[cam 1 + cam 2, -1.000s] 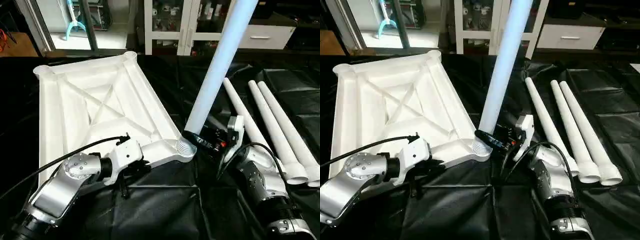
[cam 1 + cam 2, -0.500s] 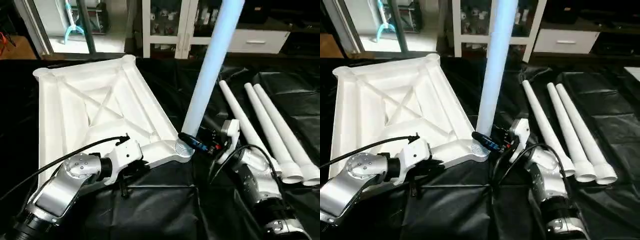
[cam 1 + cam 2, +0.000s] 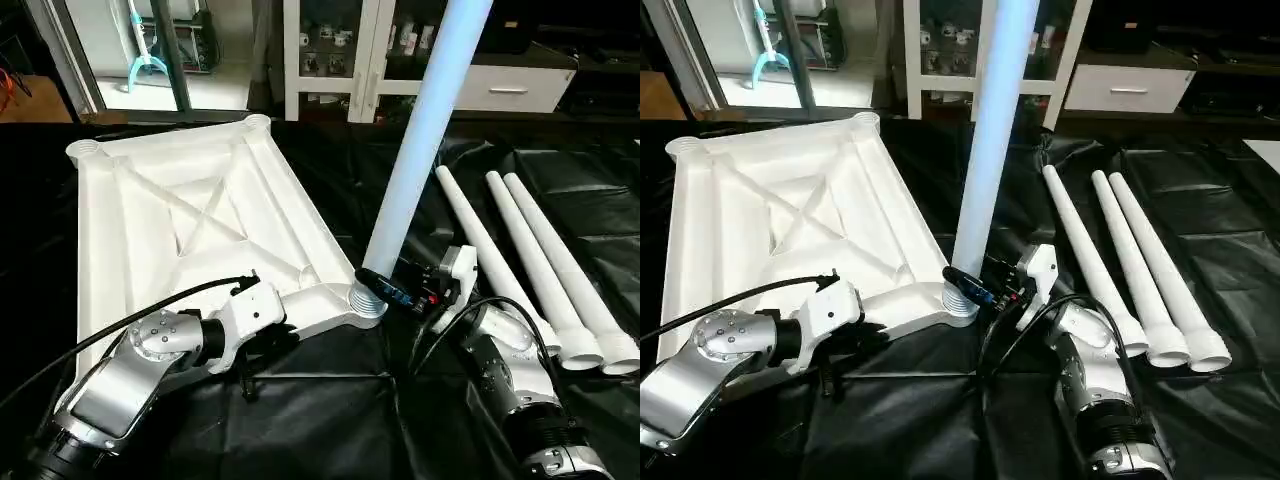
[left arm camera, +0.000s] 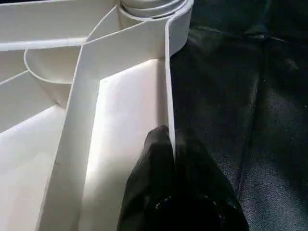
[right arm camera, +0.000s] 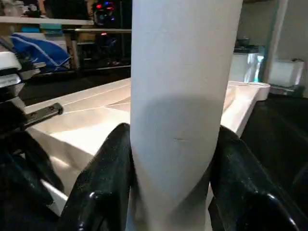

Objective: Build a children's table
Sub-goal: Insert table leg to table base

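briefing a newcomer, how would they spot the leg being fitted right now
Find the white tabletop lying underside up on the black cloth. At its near corner closest to the right gripper, one white leg rises out of the round socket. It alone stands up; the three spare legs lie flat side by side further right.

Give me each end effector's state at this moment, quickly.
Left end effector: closed on the tabletop's edge wall.
Right end effector: closed on the standing leg, just above the corner socket.
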Controlling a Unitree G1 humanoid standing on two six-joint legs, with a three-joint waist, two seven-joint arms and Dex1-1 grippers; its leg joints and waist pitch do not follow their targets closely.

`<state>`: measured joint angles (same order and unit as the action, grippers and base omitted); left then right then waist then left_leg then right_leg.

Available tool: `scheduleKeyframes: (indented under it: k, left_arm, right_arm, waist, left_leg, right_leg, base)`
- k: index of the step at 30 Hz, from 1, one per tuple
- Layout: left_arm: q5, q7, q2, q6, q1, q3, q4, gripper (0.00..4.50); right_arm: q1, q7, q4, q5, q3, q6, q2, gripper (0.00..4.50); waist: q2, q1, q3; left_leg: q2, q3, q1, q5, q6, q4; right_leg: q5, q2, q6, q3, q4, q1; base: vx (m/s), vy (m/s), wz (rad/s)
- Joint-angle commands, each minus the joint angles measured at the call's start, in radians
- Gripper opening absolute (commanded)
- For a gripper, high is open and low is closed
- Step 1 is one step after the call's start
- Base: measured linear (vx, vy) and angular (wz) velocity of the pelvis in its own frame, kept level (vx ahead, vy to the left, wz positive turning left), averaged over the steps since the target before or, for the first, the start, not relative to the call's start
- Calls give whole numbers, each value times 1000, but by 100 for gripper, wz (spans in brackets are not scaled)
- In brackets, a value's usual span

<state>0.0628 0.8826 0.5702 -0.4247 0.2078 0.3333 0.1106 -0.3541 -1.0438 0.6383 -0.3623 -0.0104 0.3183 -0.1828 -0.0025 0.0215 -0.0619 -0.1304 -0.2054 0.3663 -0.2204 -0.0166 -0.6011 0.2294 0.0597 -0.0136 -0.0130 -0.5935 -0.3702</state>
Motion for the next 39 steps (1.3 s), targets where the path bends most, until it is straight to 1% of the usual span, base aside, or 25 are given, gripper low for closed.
scheduleKeyframes:
  k: [1, 4, 6, 7, 9, 12, 13, 14, 16, 17, 18, 19, 20, 21, 23, 24, 26, 27, 28, 30, 33, 35, 36, 37, 39]
  left_arm:
    - [-11, -26, -11, -32, -2, -2, -23, 0]
    - [-13, -54, -31, -50, 7, -10, -30, 0]
    - [-12, -127, -90, -89, 37, -38, -52, 0]
    - [-12, -127, -90, -89, 37, -38, -52, 0]
    - [-12, -153, -111, -101, 49, -48, -59, 0]
    - [-31, -260, -181, -140, 102, -80, -104, 0]
    - [-34, -276, -191, -146, 110, -84, -112, 0]
    - [-40, -325, -222, -157, 135, -101, -140, 0]
    - [-52, -432, -292, -179, 189, -136, -205, 0]
    - [-52, -432, -292, -179, 189, -136, -205, 0]
    - [-56, -485, -331, -185, 218, -151, -244, 0]
    - [-67, -546, -372, -177, 250, -162, -293, 0]
    - [-73, -577, -393, -171, 267, -168, -319, 0]
    - [-74, -583, -397, -169, 270, -169, -324, 0]
    - [-75, -627, -427, -157, 291, -181, -361, 0]
    - [-78, -655, -444, -146, 305, -184, -383, 0]
    - [-81, -678, -460, -140, 316, -187, -400, 0]
    - [-81, -693, -471, -138, 324, -191, -412, 0]
    - [-80, -703, -477, -137, 330, -193, -421, 0]
    - [-85, -680, -453, -130, 322, -180, -417, 0]
    - [-85, -656, -436, -123, 314, -172, -406, 0]
    - [-88, -595, -398, -100, 302, -147, -376, 0]
    - [-87, -556, -374, -97, 293, -132, -357, 0]
    - [-79, -512, -350, -89, 286, -120, -341, 0]
    - [-69, -467, -324, -88, 277, -110, -324, 0]
  right_arm:
    - [57, 118, 129, 73, 24, -36, -26, 186]
    - [54, 173, 137, 95, 26, -15, -20, 186]
    - [39, 316, 156, 117, 56, 14, 5, 186]
    - [39, 316, 156, 117, 56, 14, 5, 186]
    - [33, 366, 161, 123, 68, 19, 13, 186]
    - [3, 530, 180, 176, 79, 40, 24, 186]
    - [-2, 552, 183, 184, 79, 42, 25, 186]
    - [-17, 603, 193, 204, 74, 31, 28, 186]
    - [-53, 714, 215, 240, 59, -7, 40, 186]
    - [-53, 714, 215, 240, 59, -7, 40, 186]
    - [-73, 778, 228, 261, 48, -35, 50, 186]
    - [-96, 861, 250, 278, 41, -61, 69, 186]
    - [-109, 904, 263, 286, 39, -73, 80, 186]
    - [-111, 913, 265, 288, 38, -76, 83, 186]
    - [-127, 961, 281, 287, 41, -89, 102, 186]
    - [-137, 989, 289, 287, 41, -93, 118, 186]
    - [-147, 1020, 298, 276, 54, -85, 140, 186]
    - [-156, 1032, 312, 263, 66, -84, 156, 186]
    - [-162, 1042, 322, 258, 74, -83, 165, 186]
    - [-174, 975, 320, 199, 109, -79, 180, 186]
    - [-182, 931, 308, 195, 104, -79, 172, 186]
    - [-193, 871, 275, 211, 75, -91, 144, 186]
    - [-199, 837, 254, 208, 66, -104, 130, 186]
    - [-207, 785, 236, 202, 58, -114, 115, 186]
    - [-215, 722, 210, 192, 50, -122, 96, 186]
  waist:
    - [10, 10, 16]
    - [11, 12, 12]
    - [13, 14, 6]
    - [10, 16, 7]
    - [10, 22, 7]
    - [15, 21, 4]
    - [13, 21, 6]
    - [21, 24, 2]
    - [17, 24, 4]
    - [16, 25, 5]
    - [18, 26, 1]
    - [24, 27, 2]
    - [20, 32, 0]
    - [18, 39, 3]
    - [19, 50, 3]
    - [18, 50, 4]
    - [19, 50, 6]
    - [16, 52, 8]
    - [18, 53, 9]
    - [16, 49, 10]
    - [18, 47, 14]
    - [15, 47, 18]
    - [16, 44, 20]
    - [16, 44, 20]
    - [14, 43, 23]
  left_leg:
    - [-112, 67, -29, -494, 81, 120]
    - [-111, 71, -33, -541, 100, 122]
    - [-111, 73, -34, -570, 114, 125]
    - [-108, 77, -35, -590, 119, 124]
    - [-107, 84, -27, -608, 118, 129]
    - [-106, 78, -39, -628, 130, 130]
    - [-105, 77, -38, -631, 130, 130]
    - [-104, 78, -33, -635, 131, 133]
    - [-102, 75, -33, -618, 127, 131]
    - [-101, 74, -32, -610, 123, 129]
    - [-100, 73, -28, -598, 114, 127]
    - [-100, 77, -26, -598, 111, 127]
    - [-99, 73, -26, -598, 109, 127]
    - [-98, 75, -28, -595, 104, 124]
    - [-100, 80, -13, -573, 95, 127]
    - [-101, 79, -12, -563, 89, 127]
    - [-102, 70, -21, -528, 77, 123]
    - [-101, 64, -22, -502, 65, 119]
    - [-102, 63, -16, -469, 51, 118]
    - [-106, 60, -13, -417, 25, 117]
    - [-108, 58, -9, -362, 4, 116]
    - [-108, 56, -3, -311, -19, 113]
    - [-109, 55, 0, -277, -40, 110]
    - [-110, 51, -4, -265, -53, 107]
    - [-108, 50, -1, -255, -62, 104]
  right_leg:
    - [402, 89, -170, 53, 90, -28]
    - [464, 88, -148, 52, 96, -35]
    - [505, 90, -131, 53, 100, -42]
    - [530, 88, -119, 50, 103, -42]
    - [553, 91, -101, 46, 103, -34]
    - [528, 83, -98, 44, 110, -50]
    - [516, 84, -99, 43, 109, -47]
    - [502, 84, -99, 41, 109, -45]
    - [477, 84, -100, 39, 109, -44]
    - [470, 85, -105, 40, 108, -43]
    - [474, 90, -106, 41, 111, -42]
    - [476, 93, -106, 41, 111, -39]
    - [478, 90, -105, 41, 114, -44]
    - [456, 91, -110, 38, 113, -41]
    - [417, 95, -119, 36, 107, -28]
    - [405, 96, -121, 37, 108, -26]
    - [354, 94, -138, 41, 108, -34]
    - [319, 95, -155, 44, 107, -34]
    - [286, 97, -169, 45, 104, -27]
    - [239, 100, -179, 47, 100, -19]
    - [198, 99, -193, 44, 94, -10]
    - [166, 100, -207, 42, 89, -1]
    - [161, 101, -215, 41, 88, 1]
    - [171, 100, -221, 42, 91, -5]
    - [206, 102, -226, 41, 92, -1]
  base:
    - [0, 0, 0]
    - [0, 0, 0]
    - [0, 0, 0]
    - [0, 0, 0]
    - [0, 0, 0]
    - [0, 0, 0]
    - [0, 0, 0]
    - [0, 0, 0]
    - [0, 0, 0]
    - [0, 0, 0]
    - [0, 0, 0]
    - [0, 0, 0]
    - [0, 0, 0]
    - [0, 0, 0]
    - [0, 0, 0]
    - [0, 0, 0]
    - [0, 0, 0]
    - [0, 0, 0]
    - [0, 0, 0]
    - [0, 0, 0]
    - [0, 0, 0]
    - [0, 0, 0]
    - [0, 0, 0]
    - [0, 0, 0]
    - [0, 0, 0]
